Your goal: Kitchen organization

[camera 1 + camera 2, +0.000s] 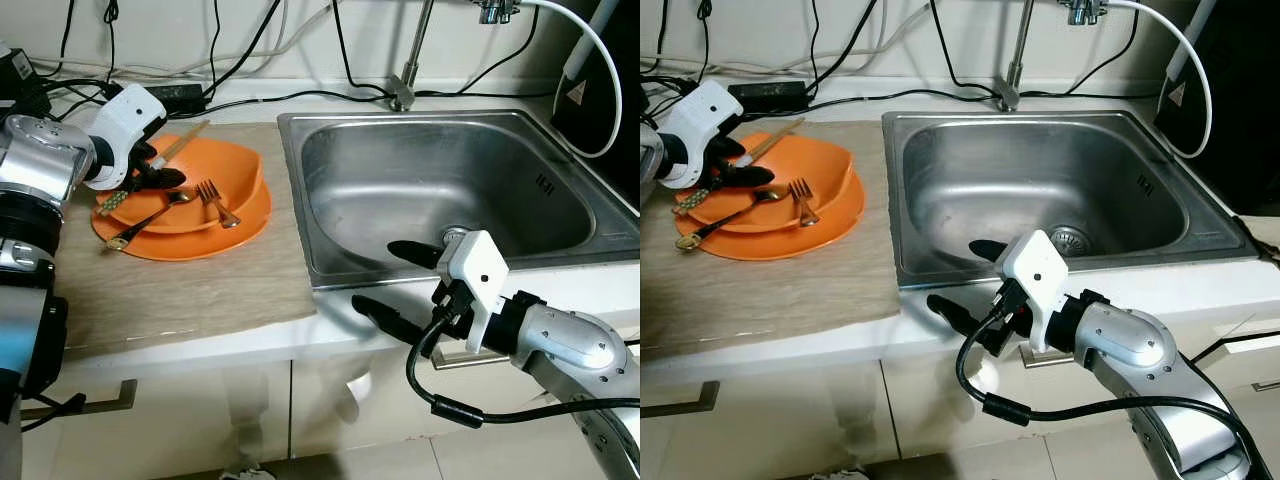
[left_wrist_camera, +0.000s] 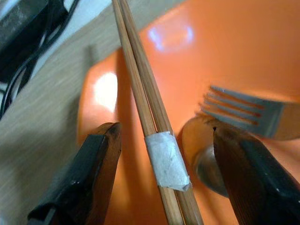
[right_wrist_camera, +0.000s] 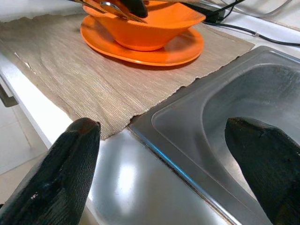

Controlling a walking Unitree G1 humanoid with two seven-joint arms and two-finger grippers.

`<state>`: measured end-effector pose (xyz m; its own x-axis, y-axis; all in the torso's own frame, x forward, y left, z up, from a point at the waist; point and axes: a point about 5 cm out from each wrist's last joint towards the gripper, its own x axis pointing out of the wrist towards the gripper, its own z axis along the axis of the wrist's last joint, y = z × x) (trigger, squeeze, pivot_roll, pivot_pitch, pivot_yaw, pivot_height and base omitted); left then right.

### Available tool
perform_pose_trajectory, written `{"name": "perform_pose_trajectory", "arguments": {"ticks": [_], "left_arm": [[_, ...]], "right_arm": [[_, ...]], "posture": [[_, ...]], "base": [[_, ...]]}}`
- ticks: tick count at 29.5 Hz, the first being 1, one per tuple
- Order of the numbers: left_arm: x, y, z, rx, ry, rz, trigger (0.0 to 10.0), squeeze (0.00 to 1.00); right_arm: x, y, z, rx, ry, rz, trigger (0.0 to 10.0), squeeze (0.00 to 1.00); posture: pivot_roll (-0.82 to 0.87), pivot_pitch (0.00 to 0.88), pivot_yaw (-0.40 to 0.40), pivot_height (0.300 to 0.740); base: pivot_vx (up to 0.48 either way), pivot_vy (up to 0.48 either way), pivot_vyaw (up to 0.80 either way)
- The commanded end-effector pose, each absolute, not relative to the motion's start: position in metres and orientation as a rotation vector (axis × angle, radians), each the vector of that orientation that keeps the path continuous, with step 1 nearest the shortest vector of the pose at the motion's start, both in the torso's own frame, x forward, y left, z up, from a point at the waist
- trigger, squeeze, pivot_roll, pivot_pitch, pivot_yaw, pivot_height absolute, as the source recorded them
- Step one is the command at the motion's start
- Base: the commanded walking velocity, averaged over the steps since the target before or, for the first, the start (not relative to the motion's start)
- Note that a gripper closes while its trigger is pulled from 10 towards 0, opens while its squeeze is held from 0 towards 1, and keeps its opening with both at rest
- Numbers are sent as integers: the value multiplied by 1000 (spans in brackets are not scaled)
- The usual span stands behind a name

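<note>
Orange bowl (image 1: 215, 175) on orange plate (image 1: 190, 240), left of sink (image 1: 440, 180); holds fork (image 1: 215, 203), spoon (image 1: 150, 218), chopsticks (image 2: 150, 122). Left gripper (image 1: 150, 178) spread astride chopsticks. Right gripper (image 1: 395, 285) spread over sink's front rim.

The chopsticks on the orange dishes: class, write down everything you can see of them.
The chopsticks are a pair of thin, light wooden sticks lying side by side, bound by a band of pale tape. They rest slanted across the orange bowl, one end reaching past its rim towards the wall. The left claw is open around them, one finger on each side; contact cannot be judged.
</note>
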<state>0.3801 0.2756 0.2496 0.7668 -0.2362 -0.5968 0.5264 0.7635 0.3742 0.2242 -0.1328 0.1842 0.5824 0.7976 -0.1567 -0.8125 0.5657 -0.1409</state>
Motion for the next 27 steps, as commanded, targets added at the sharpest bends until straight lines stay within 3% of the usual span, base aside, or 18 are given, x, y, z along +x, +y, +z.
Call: {"name": "perform_pose_trajectory", "arguments": {"ticks": [1, 11, 12, 13, 15, 16, 27], "left_arm": [[380, 275, 250, 560, 599, -438, 10000, 0], [383, 266, 263, 521, 638, -501, 10000, 0], [384, 264, 265, 535, 636, -506, 8863, 0], [385, 262, 265, 552, 637, -507, 5412, 0], [385, 262, 265, 555, 637, -507, 5412, 0], [386, 260, 265, 556, 643, -515, 0, 0], [387, 259, 261, 610, 678, -525, 0, 0]], "right_arm": [[224, -138, 186, -225, 80, 935, 10000, 0], [223, -140, 186, -232, 81, 921, 10000, 0], [223, -140, 186, -231, 81, 918, 10000, 0], [223, -140, 186, -231, 81, 915, 10000, 0], [223, -140, 186, -231, 81, 915, 10000, 0], [223, -140, 185, -229, 81, 914, 10000, 0], [220, -141, 184, -225, 83, 905, 10000, 0]], "posture": [[6, 23, -14, 740], [7, 25, 0, 740], [7, 25, 3, 740], [6, 24, 5, 740], [6, 25, 6, 740], [5, 23, 7, 740], [5, 18, 13, 740]], "base": [[0, 0, 0], [0, 0, 0], [0, 0, 0], [0, 0, 0], [0, 0, 0], [0, 0, 0], [0, 0, 0]]}}
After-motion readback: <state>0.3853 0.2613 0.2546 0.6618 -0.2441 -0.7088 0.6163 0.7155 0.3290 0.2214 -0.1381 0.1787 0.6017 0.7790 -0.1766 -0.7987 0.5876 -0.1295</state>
